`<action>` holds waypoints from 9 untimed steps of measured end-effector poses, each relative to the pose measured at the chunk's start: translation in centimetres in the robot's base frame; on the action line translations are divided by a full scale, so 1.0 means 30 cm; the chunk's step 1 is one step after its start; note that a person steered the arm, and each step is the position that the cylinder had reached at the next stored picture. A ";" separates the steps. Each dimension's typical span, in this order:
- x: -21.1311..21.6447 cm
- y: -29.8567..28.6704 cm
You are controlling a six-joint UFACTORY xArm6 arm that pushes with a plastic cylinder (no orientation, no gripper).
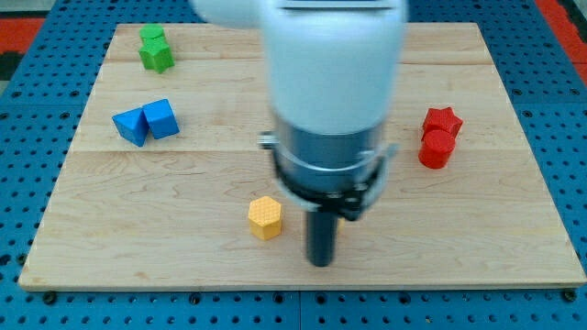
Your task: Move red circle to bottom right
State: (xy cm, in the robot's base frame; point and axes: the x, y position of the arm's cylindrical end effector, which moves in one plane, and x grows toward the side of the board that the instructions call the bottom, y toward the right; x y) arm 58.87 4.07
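The red circle block (435, 149) lies near the board's right edge, touching a red star-shaped block (443, 121) just above it. My tip (320, 261) rests on the board near the view's bottom centre, well to the left of and below the red circle. A yellow hexagon block (265, 217) sits just left of my tip, apart from it.
Two blue blocks (147, 122) lie side by side at the view's left. Two green blocks (155, 48) sit at the top left. The arm's large white and grey body (330, 101) hides the board's centre. The wooden board (495, 238) lies on a blue pegboard surface.
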 end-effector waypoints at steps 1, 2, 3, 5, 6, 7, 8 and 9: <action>-0.031 0.058; -0.011 0.078; -0.201 0.278; -0.429 0.783; -0.561 0.721; -0.586 0.526; -0.572 0.474; -0.444 0.492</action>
State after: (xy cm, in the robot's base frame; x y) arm 45.56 18.84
